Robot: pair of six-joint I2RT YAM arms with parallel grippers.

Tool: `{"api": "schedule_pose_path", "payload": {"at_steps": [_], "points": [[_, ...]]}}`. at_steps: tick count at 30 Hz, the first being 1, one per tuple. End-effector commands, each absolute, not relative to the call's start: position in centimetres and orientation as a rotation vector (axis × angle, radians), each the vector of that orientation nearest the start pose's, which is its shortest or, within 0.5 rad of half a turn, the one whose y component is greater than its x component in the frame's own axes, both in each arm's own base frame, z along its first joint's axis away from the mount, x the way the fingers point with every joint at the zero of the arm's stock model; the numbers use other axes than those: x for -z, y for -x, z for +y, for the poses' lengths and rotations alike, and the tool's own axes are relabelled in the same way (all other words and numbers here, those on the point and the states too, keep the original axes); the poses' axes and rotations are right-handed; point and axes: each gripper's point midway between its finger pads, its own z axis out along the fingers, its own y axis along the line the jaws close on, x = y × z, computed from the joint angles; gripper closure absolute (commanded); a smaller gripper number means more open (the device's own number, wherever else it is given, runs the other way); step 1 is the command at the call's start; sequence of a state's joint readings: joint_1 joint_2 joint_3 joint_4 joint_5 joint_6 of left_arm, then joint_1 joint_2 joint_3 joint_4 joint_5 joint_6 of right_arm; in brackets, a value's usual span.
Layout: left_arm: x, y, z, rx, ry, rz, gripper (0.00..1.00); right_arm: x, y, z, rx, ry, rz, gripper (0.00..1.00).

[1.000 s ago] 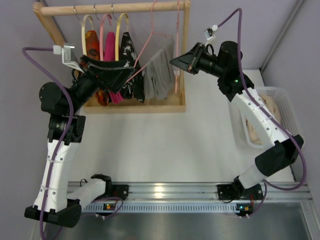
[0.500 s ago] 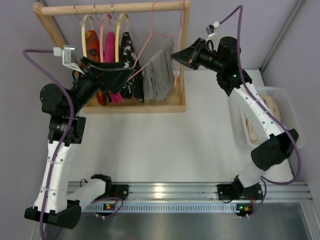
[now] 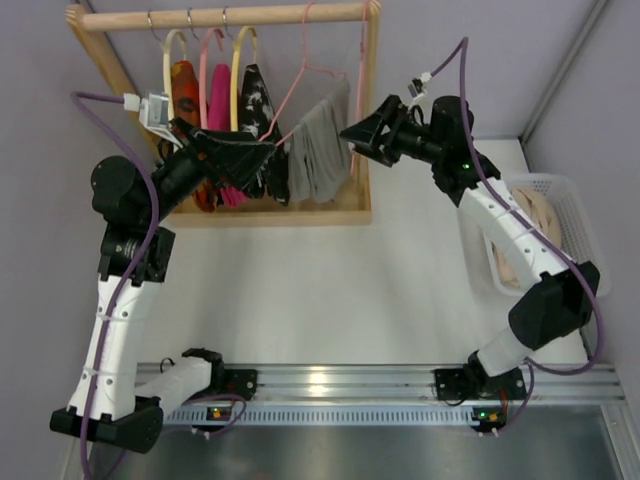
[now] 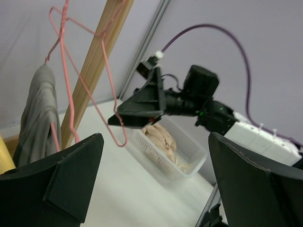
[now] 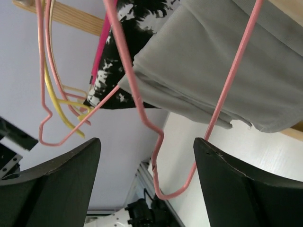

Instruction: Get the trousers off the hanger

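The beige trousers [image 3: 525, 240] lie bunched in a white basket [image 3: 575, 200] on the right of the table, also in the left wrist view as trousers [image 4: 163, 139]. The bare pink wire hanger [image 3: 357, 110] hangs at the right end of the wooden rail. My right gripper [image 3: 347, 133] is open beside it. In the right wrist view the hanger's lower corner [image 5: 171, 196] sits between the spread fingers of the right gripper [image 5: 147, 142], untouched. My left gripper [image 3: 268, 160] is open and holds nothing, left of the grey trousers; the left wrist view shows the hanger's corner [image 4: 119, 144].
A wooden rack [image 3: 270, 15] stands at the back left. It carries a second pink wire hanger with grey trousers [image 3: 315, 150] and hoop hangers with patterned clothes [image 3: 215, 110]. The rack's right post [image 3: 368, 110] is just behind the right gripper.
The right gripper was shut on the pink hanger and has opened, letting it go. Its arm has moved a little down and left. The left arm has shifted slightly towards the rack.
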State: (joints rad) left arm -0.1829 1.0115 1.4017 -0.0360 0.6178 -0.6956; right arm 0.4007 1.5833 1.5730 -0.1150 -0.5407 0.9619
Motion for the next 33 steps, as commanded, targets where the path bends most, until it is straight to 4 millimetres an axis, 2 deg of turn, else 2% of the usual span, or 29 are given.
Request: {"api": "schedule_pose_path", "payload": {"at_steps": [1, 2, 3, 4, 6, 7, 9, 10, 11, 12, 14, 15, 16, 18, 19, 20, 21, 22, 24, 26, 30, 33], "points": [[-50.7, -26.1, -17.4, 1.066, -0.294, 1.454, 0.01, -44.6, -35.0, 27.1, -1.381, 0.051, 1.738, 0.18], [-50.0, -26.6, -17.4, 1.037, -0.315, 1.483, 0.01, -44.6, -34.9, 26.6, -1.344, 0.058, 1.73, 0.14], [-50.4, -26.2, -17.4, 1.025, -0.337, 1.482, 0.01, -43.9, -34.7, 26.2, -1.321, 0.053, 1.749, 0.12], [-50.0, -26.3, -17.4, 1.014, -0.349, 1.503, 0.01, -44.6, -33.8, 25.5, -1.304, 0.058, 1.728, 0.07], [-48.8, -26.3, -17.4, 0.977, -0.401, 1.577, 0.01, -44.2, -33.7, 24.2, -1.239, 0.055, 1.722, 0.01], [-48.3, -26.0, -17.3, 0.969, -0.421, 1.608, 0.01, -44.0, -32.9, 23.5, -1.215, 0.058, 1.725, 0.01], [-47.2, -25.7, -17.1, 0.93, -0.46, 1.669, 0.01, -42.8, -33.0, 21.9, -1.135, 0.055, 1.74, 0.01], [-47.0, -25.4, -16.9, 0.914, -0.475, 1.679, 0.01, -43.0, -32.1, 21.1, -1.115, 0.06, 1.735, 0.01], [-47.1, -25.2, -16.7, 0.868, -0.524, 1.663, 0.02, -42.6, -32.1, 20.0, -1.07, 0.079, 1.731, 0.01], [-46.0, -24.4, -16.4, 0.857, -0.535, 1.717, 0.01, -42.6, -31.3, 19.3, -1.043, 0.108, 1.72, 0.01], [-45.6, -24.0, -15.5, 0.766, -0.59, 1.727, 0.01, -41.3, -30.9, 17.1, -0.932, 0.162, 1.743, 0.0], [-44.5, -23.3, -15.2, 0.754, -0.604, 1.772, 0.01, -40.3, -30.5, 16.4, -0.893, 0.188, 1.762, 0.01], [-44.3, -22.5, -14.9, 0.728, -0.631, 1.771, 0.02, -40.4, -29.8, 15.2, -0.816, 0.237, 1.74, 0.01], [-43.0, -21.6, -14.1, 0.688, -0.632, 1.822, 0.01, -38.2, -28.5, 14.5, -0.772, 0.28, 1.798, 0.0], [-42.8, -21.1, -13.7, 0.668, -0.621, 1.833, 0.01, -38.2, -27.4, 14.0, -0.744, 0.303, 1.783, 0.01], [-42.0, -21.0, -13.4, 0.655, -0.607, 1.863, 0.01, -37.4, -26.6, 13.9, -0.723, 0.345, 1.795, 0.01], [-41.1, -21.1, -12.7, 0.613, -0.576, 1.899, 0.01, -35.9, -26.1, 13.8, -0.719, 0.359, 1.822, 0.01], [-39.3, -20.7, -12.2, 0.593, -0.57, 1.955, 0.01, -35.9, -24.9, 13.7, -0.705, 0.396, 1.8, 0.0], [-37.5, -20.6, -11.3, 0.539, -0.553, 2.013, 0.01, -34.3, -23.2, 13.4, -0.696, 0.424, 1.823, 0.01], [-35.7, -19.9, -10.7, 0.504, -0.563, 2.041, 0.01, -33.2, -22.4, 12.9, -0.655, 0.453, 1.831, 0.01], [-33.9, -19.7, -9.8, 0.447, -0.56, 2.077, 0.01, -30.8, -20.1, 11.4, -0.547, 0.509, 1.829, 0.01], [-33.1, -20.2, -9.3, 0.411, -0.538, 2.112, 0.01, -30.3, -19.2, 11.1, -0.52, 0.536, 1.822, 0.01]]}}
